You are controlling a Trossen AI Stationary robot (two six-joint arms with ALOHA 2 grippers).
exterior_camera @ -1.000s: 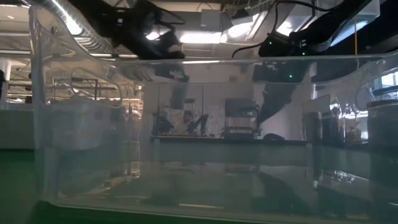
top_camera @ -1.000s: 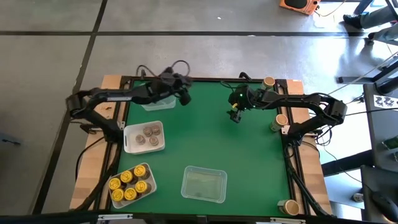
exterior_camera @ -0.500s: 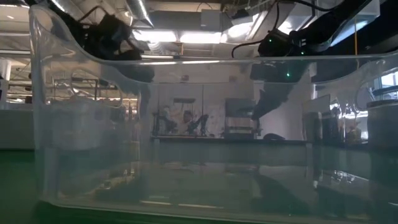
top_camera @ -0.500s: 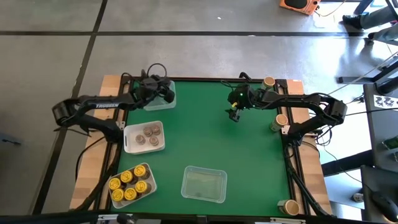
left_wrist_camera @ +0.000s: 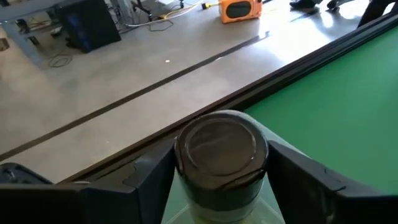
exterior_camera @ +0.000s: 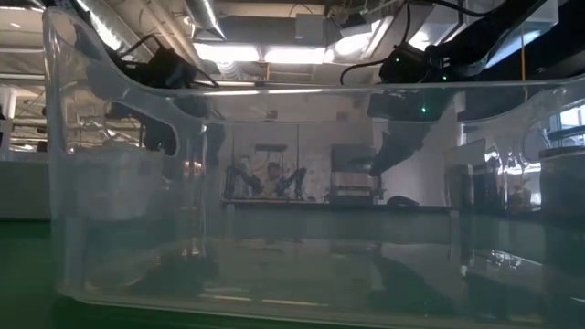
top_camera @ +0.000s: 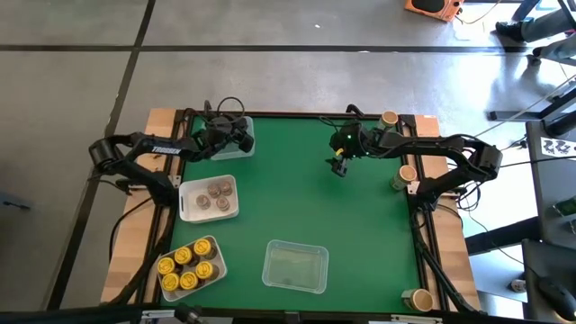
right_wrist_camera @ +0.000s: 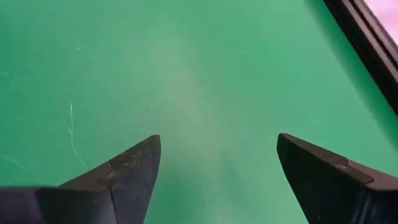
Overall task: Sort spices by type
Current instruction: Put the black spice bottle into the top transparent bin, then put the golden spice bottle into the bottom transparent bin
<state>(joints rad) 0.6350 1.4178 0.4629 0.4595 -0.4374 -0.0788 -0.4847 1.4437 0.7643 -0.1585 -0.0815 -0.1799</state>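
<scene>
While the left gripper [left_wrist_camera: 221, 186] sits at the mat's 11 o'clock corner over a clear tray [top_camera: 232, 142], a dark-lidded jar [left_wrist_camera: 222, 152] stands between its fingers; gripped or just released, can't tell. Right gripper [right_wrist_camera: 214, 162] hangs spread and empty over bare green mat [top_camera: 297, 198] near 1 o'clock. Grey concrete floor [top_camera: 81, 81] all round.

Bright overhead ceiling lights [exterior_camera: 274, 53], glare on clear tray [exterior_camera: 302, 183], soft shadows
</scene>
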